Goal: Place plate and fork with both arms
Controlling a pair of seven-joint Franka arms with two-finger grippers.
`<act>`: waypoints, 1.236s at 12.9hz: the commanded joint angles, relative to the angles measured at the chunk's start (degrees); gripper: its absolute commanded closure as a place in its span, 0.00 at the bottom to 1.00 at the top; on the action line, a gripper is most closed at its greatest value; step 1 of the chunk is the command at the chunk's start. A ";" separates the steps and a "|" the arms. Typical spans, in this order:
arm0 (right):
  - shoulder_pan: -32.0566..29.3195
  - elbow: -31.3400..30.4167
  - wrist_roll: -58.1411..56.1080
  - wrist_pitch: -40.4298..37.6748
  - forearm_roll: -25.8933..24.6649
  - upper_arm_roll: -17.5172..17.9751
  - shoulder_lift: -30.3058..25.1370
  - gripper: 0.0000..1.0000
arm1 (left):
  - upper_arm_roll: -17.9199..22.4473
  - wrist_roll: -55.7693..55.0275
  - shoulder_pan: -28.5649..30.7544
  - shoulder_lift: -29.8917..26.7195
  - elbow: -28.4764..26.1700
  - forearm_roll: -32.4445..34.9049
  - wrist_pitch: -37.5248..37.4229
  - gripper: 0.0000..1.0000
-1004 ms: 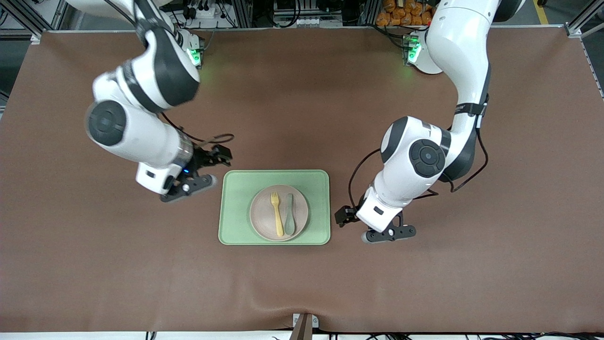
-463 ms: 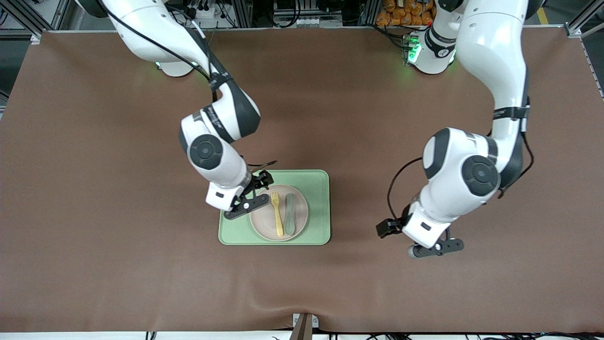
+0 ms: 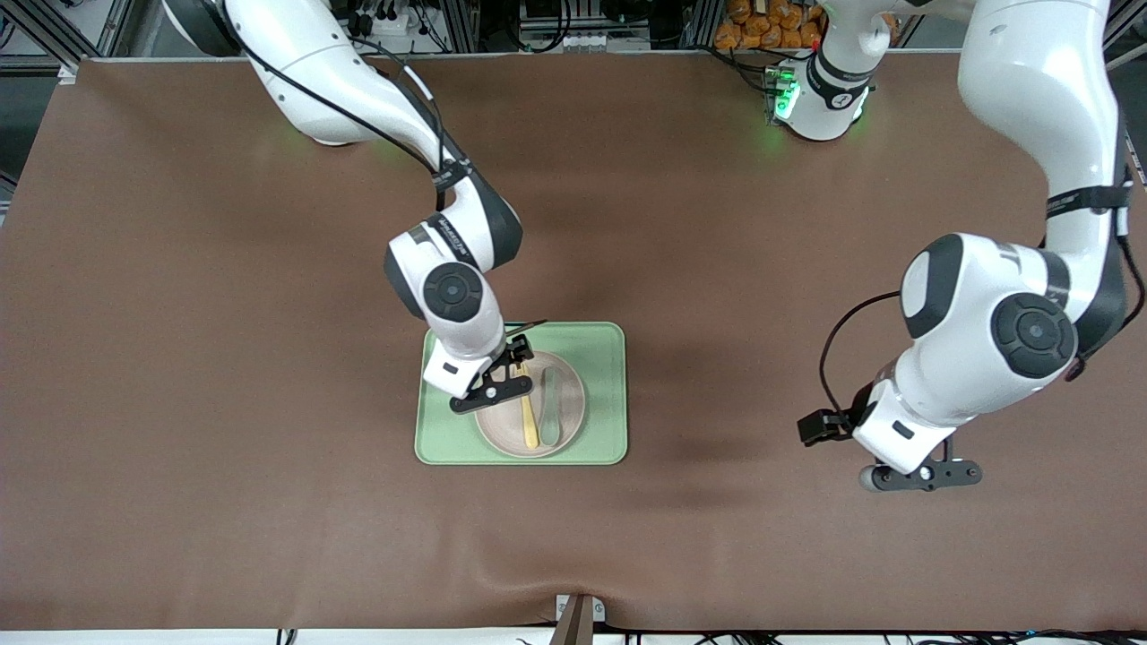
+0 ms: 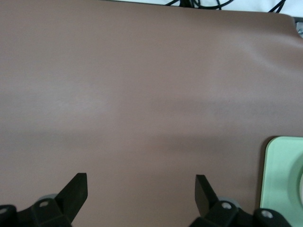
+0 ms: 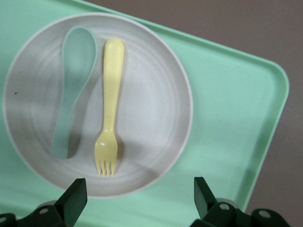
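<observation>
Right gripper (image 3: 491,391) hangs spread over the plate (image 3: 573,421), fork (image 3: 530,423) on it; left gripper (image 3: 921,475) spread, well clear of the plate.

Fork (image 5: 108,126) beside spoon (image 5: 72,85) — on plate (image 5: 156,113).

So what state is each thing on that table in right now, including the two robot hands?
plate: on the green tray, not held
fork: lying on the plate, beside the spoon
right gripper: over the plate, fingers open, empty
left gripper: over bare table, fingers open, empty
</observation>
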 commanded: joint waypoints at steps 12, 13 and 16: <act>1.05 1.90 5.49 8.37 -2.16 -0.41 5.88 0.10 | 0.67 -3.35 0.73 -31.21 -11.65 -5.09 -24.53 0.00; 1.05 1.90 5.49 8.81 -2.16 -0.41 5.96 0.10 | 1.80 -3.35 0.73 -32.18 -12.54 -6.14 -24.53 0.00; 1.05 1.99 5.49 9.17 -2.16 -0.41 6.66 0.11 | 8.74 -1.42 -1.73 -32.37 -12.64 -8.34 -24.00 0.00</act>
